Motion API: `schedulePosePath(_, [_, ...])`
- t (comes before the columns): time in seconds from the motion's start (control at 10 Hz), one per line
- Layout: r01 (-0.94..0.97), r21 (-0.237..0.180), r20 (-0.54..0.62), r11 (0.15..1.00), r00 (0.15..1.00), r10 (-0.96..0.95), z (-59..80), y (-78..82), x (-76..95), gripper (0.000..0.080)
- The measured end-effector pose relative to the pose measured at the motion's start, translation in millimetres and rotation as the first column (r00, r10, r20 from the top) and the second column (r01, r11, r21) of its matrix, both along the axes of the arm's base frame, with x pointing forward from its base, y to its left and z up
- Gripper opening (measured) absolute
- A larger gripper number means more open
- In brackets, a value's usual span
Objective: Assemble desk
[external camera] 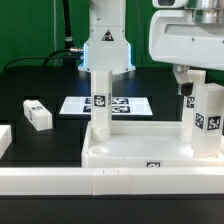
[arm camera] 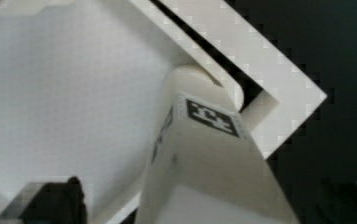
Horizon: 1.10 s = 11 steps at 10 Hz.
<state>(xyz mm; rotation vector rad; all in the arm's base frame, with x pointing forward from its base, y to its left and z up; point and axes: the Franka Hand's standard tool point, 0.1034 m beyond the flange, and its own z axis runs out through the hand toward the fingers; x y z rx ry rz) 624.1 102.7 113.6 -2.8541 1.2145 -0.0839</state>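
The white tray-like tabletop [external camera: 135, 150] lies against the front rail, underside up, with three square legs standing in it. One leg [external camera: 101, 100] stands at its far corner on the exterior view's left. The other two legs stand at the right corners. My gripper [external camera: 200, 92] straddles the top of one right leg. Its dark finger [external camera: 186, 90] hangs just off the leg's side. In the wrist view the tagged leg [arm camera: 210, 140] runs down to the tabletop [arm camera: 68, 90], and the finger [arm camera: 54, 200] stands apart from it. My gripper is open and holds nothing.
A loose white leg [external camera: 37, 115] lies on the black table at the exterior view's left. Another white piece [external camera: 4, 140] shows at the left edge. The marker board [external camera: 128, 104] lies behind the tabletop. A long white rail [external camera: 110, 182] runs along the front. The robot base [external camera: 105, 45] stands at the back.
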Motion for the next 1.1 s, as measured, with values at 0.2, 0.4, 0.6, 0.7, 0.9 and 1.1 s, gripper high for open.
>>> schedulePosePath(0.2, [-0.093, -0.007, 0.001, 0.996, 0.996, 0.093, -0.1, -0.7, 0.0, 0.0649])
schedulePosePath(0.4, [-0.276, -0.022, 0.001, 0.961, 0.961, 0.276, -0.1, -1.8, 0.2, 0.0649])
schedulePosePath(0.6, [-0.507, -0.046, -0.017, 0.86, 0.862, 0.507, 1.4, -2.1, 0.4, 0.0649])
schedulePosePath(0.7, [-0.58, -0.056, -0.022, 0.813, 0.814, 0.58, 2.1, -0.5, 0.8, 0.0649])
schedulePosePath(0.9, [-0.735, -0.07, -0.035, 0.674, 0.677, 0.735, 2.2, -1.2, 1.1, 0.0649])
schedulePosePath(1.1, [-0.795, -0.073, -0.042, 0.603, 0.606, 0.794, 2.2, -1.2, 1.1, 0.0649])
